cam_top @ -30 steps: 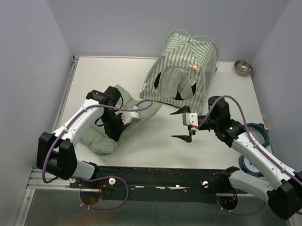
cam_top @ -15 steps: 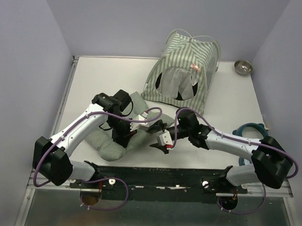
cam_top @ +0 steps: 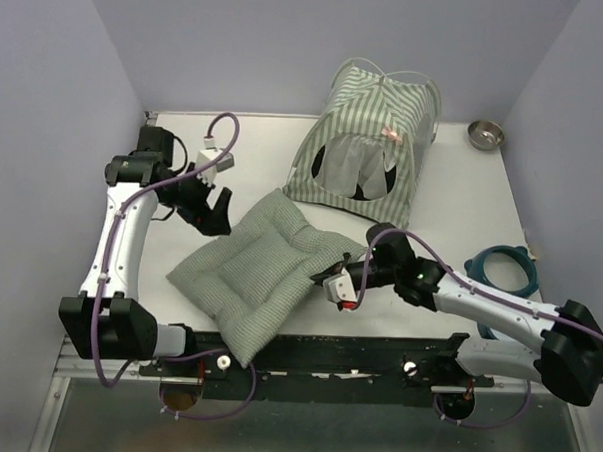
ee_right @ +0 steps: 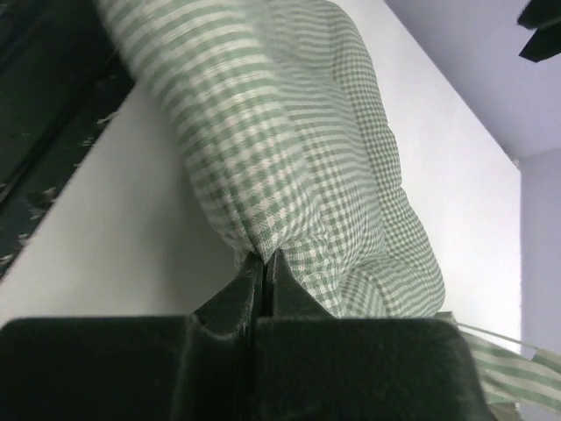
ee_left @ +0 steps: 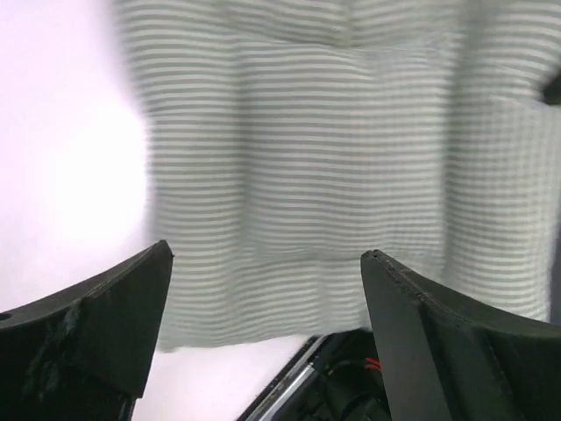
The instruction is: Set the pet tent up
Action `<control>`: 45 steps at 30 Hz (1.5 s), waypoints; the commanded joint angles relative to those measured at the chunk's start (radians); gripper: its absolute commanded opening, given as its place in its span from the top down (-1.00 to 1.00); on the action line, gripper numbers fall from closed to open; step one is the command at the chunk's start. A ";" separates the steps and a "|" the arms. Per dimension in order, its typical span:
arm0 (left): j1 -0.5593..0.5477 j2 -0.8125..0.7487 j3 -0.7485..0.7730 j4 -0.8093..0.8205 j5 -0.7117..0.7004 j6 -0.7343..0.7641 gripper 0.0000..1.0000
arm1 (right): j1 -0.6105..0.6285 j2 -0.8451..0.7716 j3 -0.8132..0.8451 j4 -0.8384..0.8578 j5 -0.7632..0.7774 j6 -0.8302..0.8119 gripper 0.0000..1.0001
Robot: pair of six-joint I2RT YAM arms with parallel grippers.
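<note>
r gripper (ee_right: 264, 267) pinching quilted cushion (cam_top: 255, 269), striped tent (cam_top: 371, 119)

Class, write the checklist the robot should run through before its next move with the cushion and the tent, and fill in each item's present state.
1. Right gripper shut on an edge of the cushion: ok.
2. Left gripper open, holding nothing: ok.
3. Pet tent standing, doorway facing the arms: ok.
4. Cushion inside the tent: not ok, it lies on the table in front of the tent.
5. Doorway wide enough for the cushion: cannot tell.
</note>
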 commanded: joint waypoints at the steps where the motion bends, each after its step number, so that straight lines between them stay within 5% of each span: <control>1: 0.150 0.098 -0.070 0.158 -0.127 -0.095 -0.98 | 0.015 -0.112 -0.004 -0.317 0.004 0.040 0.99; 5: 0.140 0.178 -0.203 0.346 -0.086 -0.097 -0.97 | 0.040 -0.189 -0.025 -0.417 0.054 0.160 0.99; 12: 0.083 0.406 -0.251 0.389 -0.012 -0.099 -0.94 | 0.093 -0.177 -0.005 -0.463 0.143 0.335 0.99; 17: -0.021 0.488 -0.217 0.264 0.218 -0.108 -0.12 | 0.093 -0.189 -0.014 -0.345 0.211 0.389 0.99; 21: -0.113 0.391 -0.164 0.246 0.319 -0.111 0.45 | 0.093 -0.186 -0.008 -0.235 0.283 0.416 0.99; 27: -0.294 0.270 -0.165 0.335 0.368 -0.235 0.65 | 0.093 -0.101 0.025 0.017 0.351 0.450 0.99; 32: -0.348 0.328 -0.242 0.426 0.364 -0.284 0.97 | 0.075 0.051 0.070 0.175 0.389 0.519 0.99; 34: -0.345 0.366 -0.251 0.403 0.349 -0.223 0.93 | 0.060 0.108 0.114 0.171 0.383 0.572 0.99; 39: -0.287 0.386 -0.255 0.411 0.387 -0.209 0.09 | -0.006 0.251 0.170 0.155 0.338 0.652 0.99; 45: -0.207 0.365 -0.274 0.420 0.405 -0.247 -0.40 | -0.045 0.294 0.154 0.164 0.268 0.625 0.99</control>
